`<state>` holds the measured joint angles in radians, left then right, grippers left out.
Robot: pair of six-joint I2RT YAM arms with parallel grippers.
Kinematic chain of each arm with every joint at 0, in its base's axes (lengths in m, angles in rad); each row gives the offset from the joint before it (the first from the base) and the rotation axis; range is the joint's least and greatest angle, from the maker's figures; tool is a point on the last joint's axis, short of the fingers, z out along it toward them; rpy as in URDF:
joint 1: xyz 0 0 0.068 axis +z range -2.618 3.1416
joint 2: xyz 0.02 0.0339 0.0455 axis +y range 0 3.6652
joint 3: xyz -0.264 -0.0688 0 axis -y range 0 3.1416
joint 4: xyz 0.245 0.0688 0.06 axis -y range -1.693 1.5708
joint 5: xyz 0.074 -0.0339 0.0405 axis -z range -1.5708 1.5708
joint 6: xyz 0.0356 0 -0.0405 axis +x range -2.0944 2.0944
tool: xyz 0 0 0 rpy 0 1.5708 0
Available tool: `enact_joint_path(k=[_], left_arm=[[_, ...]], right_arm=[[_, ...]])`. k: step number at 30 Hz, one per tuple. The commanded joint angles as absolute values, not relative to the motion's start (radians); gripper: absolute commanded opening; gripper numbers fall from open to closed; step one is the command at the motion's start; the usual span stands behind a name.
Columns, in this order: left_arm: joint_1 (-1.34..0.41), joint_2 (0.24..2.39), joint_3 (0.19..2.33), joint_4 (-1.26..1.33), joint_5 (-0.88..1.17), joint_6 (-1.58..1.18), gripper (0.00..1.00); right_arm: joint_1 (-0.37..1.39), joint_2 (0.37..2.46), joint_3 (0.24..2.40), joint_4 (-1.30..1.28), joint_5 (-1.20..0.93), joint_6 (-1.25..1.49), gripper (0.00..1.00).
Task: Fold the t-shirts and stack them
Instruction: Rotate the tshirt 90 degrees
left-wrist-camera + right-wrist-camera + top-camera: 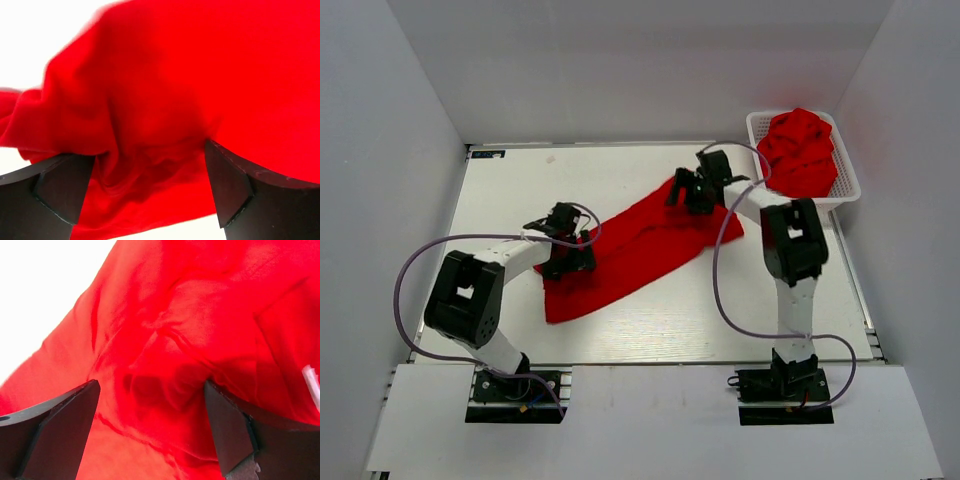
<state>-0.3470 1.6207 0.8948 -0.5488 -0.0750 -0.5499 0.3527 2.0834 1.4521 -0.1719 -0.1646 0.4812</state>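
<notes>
My left tool (568, 258) hangs wide open over the near-left end of the shirt (640, 255). It lies on the worktop (520, 190), its long axis running diagonally to the far right, where my right tool (686, 192) hovers, equally open. More shirts (802, 150) fill the basket (757, 125). Both wrist views show red folds and cloth edges, but I can't tell which are hems or sleeves.
</notes>
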Motion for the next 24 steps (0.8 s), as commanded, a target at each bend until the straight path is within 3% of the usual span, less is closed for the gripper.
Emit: enact_joint_path(k=[1, 4, 12, 18, 24], left_arm=[[-0.458, 1.717, 0.776, -0.730, 0.196, -0.627, 1.00], [-0.534, 1.694, 0.799, -0.771, 0.207, -0.652, 1.00], [-0.721, 1.707, 0.830, -0.718, 0.287, -0.698, 1.00], [-0.879, 1.787, 0.871, -0.588, 0.377, -0.724, 1.00], [-0.965, 1.792, 1.067, -0.707, 0.251, -0.690, 1.00]], right_arm=[[0.357, 2.288, 1.618, -0.201, -0.257, 0.442, 0.90], [0.359, 2.416, 1.843, -0.196, -0.381, 0.434, 0.90], [0.411, 2.552, 2.043, -0.120, -0.403, 0.433, 0.90], [0.445, 2.597, 2.105, -0.113, -0.393, 0.430, 0.90], [0.462, 2.561, 2.120, -0.184, -0.328, 0.362, 0.90]])
